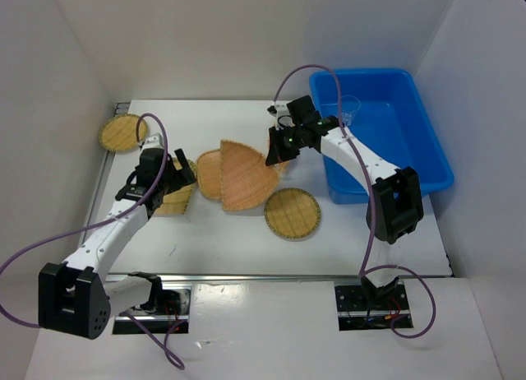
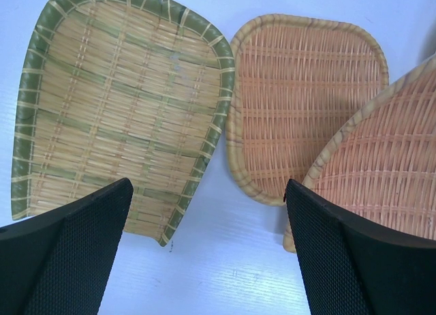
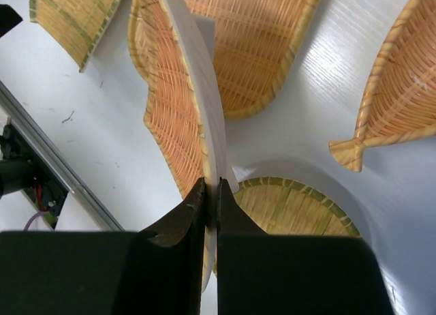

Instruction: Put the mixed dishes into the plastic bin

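Rim held thin between my closed right gripper [image 3: 212, 187] fingers: I should carry the leaf-shaped woven tray [image 3: 174, 103] slowly to the blue bin [image 1: 433, 154]; my left gripper [image 2: 208, 192] stands wide open.

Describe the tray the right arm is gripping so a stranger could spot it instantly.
Find the blue bin at the right of the table; beside it the right gripper reaches toward mid-table. It pinches an orange-tan fan-shaped tray by its rim, the only tray held.
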